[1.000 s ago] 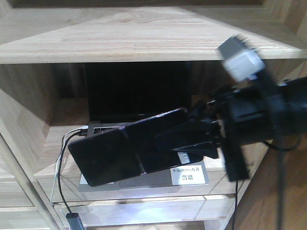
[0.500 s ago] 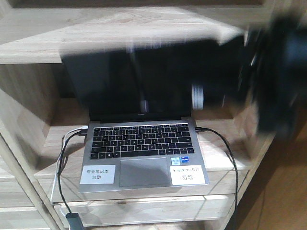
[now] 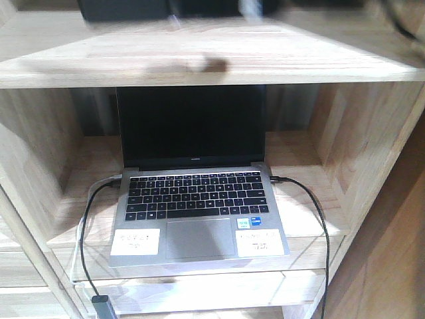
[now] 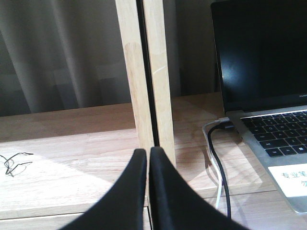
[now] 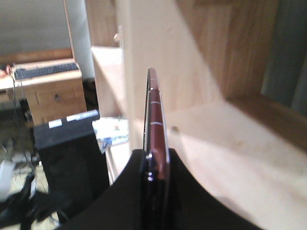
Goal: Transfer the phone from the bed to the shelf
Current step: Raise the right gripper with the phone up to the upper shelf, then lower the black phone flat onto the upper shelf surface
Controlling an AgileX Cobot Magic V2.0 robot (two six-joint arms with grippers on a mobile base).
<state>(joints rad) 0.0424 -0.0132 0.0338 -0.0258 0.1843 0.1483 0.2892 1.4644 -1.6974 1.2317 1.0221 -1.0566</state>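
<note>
The phone (image 5: 157, 110) shows edge-on in the right wrist view, its pinkish rim upward, with my right gripper (image 5: 157, 160) shut on its lower end. It hangs over a pale board of the shelf (image 5: 230, 158). In the front view the phone (image 3: 126, 8) is a blurred dark bar at the top edge, above the upper board of the shelf (image 3: 199, 60). My left gripper (image 4: 147, 154) is shut with nothing in it, low in front of a wooden upright (image 4: 144, 72). The bed is out of view.
An open silver laptop (image 3: 196, 212) with two white labels sits in the compartment below the upper board. Black and white cables (image 3: 86, 226) run off its left side and another cable (image 3: 312, 206) off its right. A black stand (image 5: 72, 163) shows left of the phone.
My right gripper has carried the phone up from in front of the laptop to the top of the front view, above the upper board. The laptop is uncovered now.
</note>
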